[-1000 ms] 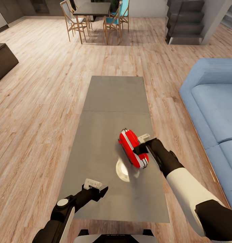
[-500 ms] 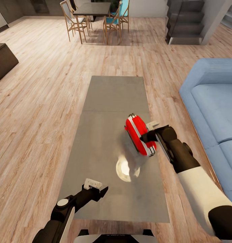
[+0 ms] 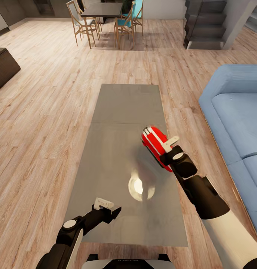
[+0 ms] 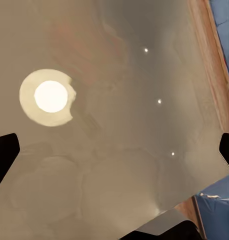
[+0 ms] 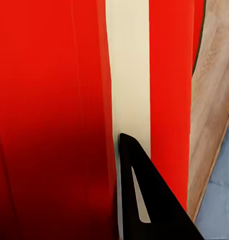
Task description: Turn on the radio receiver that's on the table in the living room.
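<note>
The bright-red radio receiver [image 3: 153, 142] with its white trim band sits tilted over the right side of the grey-brown table [image 3: 121, 112], just past the seam. My right gripper [image 3: 167, 149] is shut on its near end, one white finger beside it and one dark finger across it. In the right wrist view the red body [image 5: 49, 100] and white band [image 5: 127, 70] are very close, with a dark finger [image 5: 144, 200] lying against the band. My left gripper [image 3: 107, 208] hovers open over the table's near left part, holding nothing.
A blue sofa [image 3: 236, 112] runs along the right of the table. A bright lamp reflection [image 3: 139, 188] lies on the tabletop. Far back stand a dark dining table with wooden chairs [image 3: 102, 18] and dark stairs [image 3: 205, 22]. Wood floor surrounds the table.
My right gripper has carried the radio away from me and to the right, off the lamp reflection. The left arm has not moved.
</note>
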{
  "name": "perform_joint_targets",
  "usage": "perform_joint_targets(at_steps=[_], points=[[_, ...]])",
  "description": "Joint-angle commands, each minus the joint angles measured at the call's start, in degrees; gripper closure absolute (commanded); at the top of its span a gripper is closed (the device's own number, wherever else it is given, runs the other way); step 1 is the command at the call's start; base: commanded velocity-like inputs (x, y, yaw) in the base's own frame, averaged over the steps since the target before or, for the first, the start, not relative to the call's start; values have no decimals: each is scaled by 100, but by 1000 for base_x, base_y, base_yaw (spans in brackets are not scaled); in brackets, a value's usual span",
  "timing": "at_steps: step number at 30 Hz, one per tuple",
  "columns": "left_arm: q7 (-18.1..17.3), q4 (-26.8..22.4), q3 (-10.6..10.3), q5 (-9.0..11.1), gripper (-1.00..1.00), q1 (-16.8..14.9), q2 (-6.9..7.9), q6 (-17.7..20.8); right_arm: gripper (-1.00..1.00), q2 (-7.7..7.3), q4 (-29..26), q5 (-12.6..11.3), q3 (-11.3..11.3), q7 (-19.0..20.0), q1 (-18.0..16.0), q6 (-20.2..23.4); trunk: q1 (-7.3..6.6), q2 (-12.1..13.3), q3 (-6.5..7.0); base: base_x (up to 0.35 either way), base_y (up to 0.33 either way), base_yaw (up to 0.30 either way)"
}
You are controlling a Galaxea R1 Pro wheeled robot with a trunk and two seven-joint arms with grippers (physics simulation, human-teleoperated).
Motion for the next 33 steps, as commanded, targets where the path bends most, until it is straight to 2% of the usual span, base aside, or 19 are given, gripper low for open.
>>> perform_joint_targets(at_steps=[1, 3, 5, 6, 7, 10, 12, 14, 15, 19, 20, 23, 24, 27, 30, 33], points=[[-22, -4, 0, 1, -100, 0, -1, 0, 100, -2, -30, 183, 15, -57, 90, 0, 0, 0, 1, 0, 0, 0], [-44, -9, 0, 3, -100, 0, -1, 0, 100, -6, -49, 342, 29, -200, 278, 0, 0, 0, 1, 0, 0, 0], [-51, -10, 0, 3, -100, 0, -2, 0, 100, -8, -67, 402, 38, -320, 410, 0, 0, 0, 1, 0, 0, 0], [-56, -11, 0, 3, -100, 0, -2, 0, 100, -11, -94, 432, 42, -446, 543, -142, 0, 0, 1, 0, 0, 0], [-58, -12, 2, 4, -100, 0, -2, 0, 100, -21, -147, 457, 45, -582, 843, -583, 0, 0, 1, 0, 0, 0], [-59, -12, 2, 4, -100, 0, -2, 0, 100, -94, -191, 467, 50, -632, 1164, -1111, 0, 0, 1, 0, 0, 0], [-60, -12, 5, 4, -100, 0, -2, 0, 100, -242, -252, 471, 75, -656, 1406, -1450, 0, 0, 1, 0, 0, 0], [-60, -12, 7, 4, -100, 0, -2, 0, 100, -424, -306, 472, 202, -678, 1595, -1706, 0, 0, 1, 0, 0, 0], [-60, -12, 7, 4, -100, 0, -2, 0, 100, -467, -315, 474, 248, -687, 1626, -1760, 0, 0, 1, 0, 0, 0], [-58, -6, 12, 5, -100, 0, 4, 0, 100, -821, -370, 496, 691, -969, 1752, -2043, 0, 0, 1, 0, 0, 0], [-59, -6, 13, 7, -100, 0, 5, 0, 100, -858, -373, 499, 761, -1034, 1772, -2064, 0, 0, 1, 0, 0, 0], [-59, -4, 16, 11, -100, 0, 6, 0, 100, -1055, -383, 505, 1194, -1563, 1898, -2184, 0, 0, 1, 0, 0, 0], [-60, -4, 16, 11, -100, 0, 7, 0, 100, -1094, -384, 506, 1256, -1655, 1908, -2207, 0, 0, 1, 0, 0, 0], [-60, -4, 17, 29, -100, 0, 10, 0, 100, -1334, -386, 507, 1607, -2046, 1939, -2342, 0, 0, 1, 0, 0, 0], [-60, -4, 17, 83, -100, 0, 14, 0, 100, -1437, -386, 508, 1869, -2257, 1953, -2389, 0, 0, 1, 0, 0, 0], [-66, -3, 17, 158, -100, 0, 17, 0, 100, -1491, -387, 510, 2100, -2637, 2046, -2401, 0, 0, 1, 0, 0, 0]])
